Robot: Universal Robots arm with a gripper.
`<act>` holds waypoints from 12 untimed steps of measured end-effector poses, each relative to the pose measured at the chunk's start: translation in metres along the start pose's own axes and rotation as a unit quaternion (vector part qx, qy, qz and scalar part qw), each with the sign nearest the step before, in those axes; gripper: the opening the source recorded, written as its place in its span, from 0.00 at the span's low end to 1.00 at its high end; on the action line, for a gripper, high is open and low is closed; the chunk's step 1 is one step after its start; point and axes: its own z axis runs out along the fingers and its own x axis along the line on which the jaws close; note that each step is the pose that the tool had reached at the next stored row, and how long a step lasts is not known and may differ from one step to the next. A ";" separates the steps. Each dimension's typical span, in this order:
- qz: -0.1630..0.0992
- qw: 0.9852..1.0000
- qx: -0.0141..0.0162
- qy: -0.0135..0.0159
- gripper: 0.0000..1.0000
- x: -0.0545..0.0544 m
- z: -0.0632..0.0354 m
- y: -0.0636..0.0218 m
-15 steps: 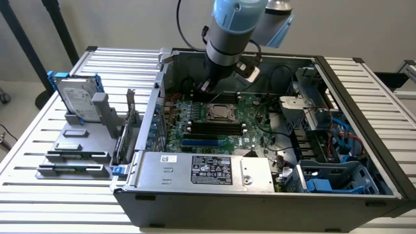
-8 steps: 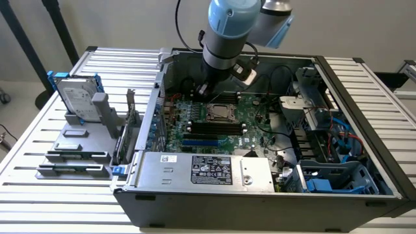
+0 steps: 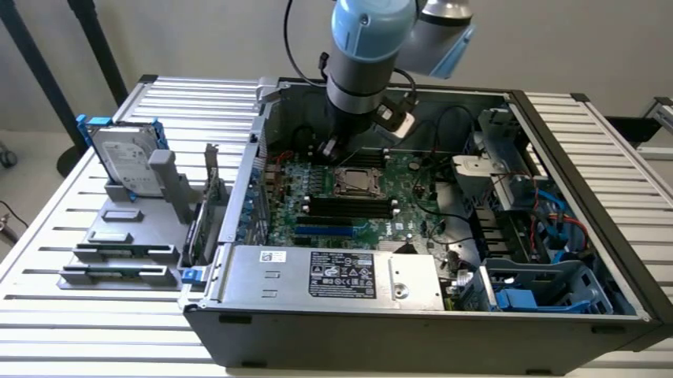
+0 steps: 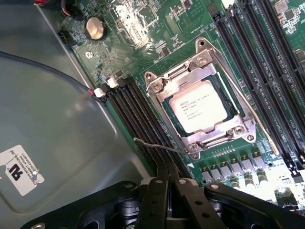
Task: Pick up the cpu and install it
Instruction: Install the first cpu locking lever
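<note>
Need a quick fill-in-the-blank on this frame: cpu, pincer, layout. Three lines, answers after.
1. The cpu lies in the ___ on the motherboard.
2. The pincer is ___, gripping nothing.
3. In the exterior view the hard drive stands outside the case, on that view's ___.

Missing words: socket; shut; left.
</note>
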 end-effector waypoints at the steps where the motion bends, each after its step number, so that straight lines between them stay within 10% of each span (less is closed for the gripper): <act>1: 0.000 1.000 -0.001 -0.001 0.11 -0.001 0.0007 -0.0002; 12: -0.001 1.000 -0.008 -0.006 0.11 -0.008 0.0143 -0.0017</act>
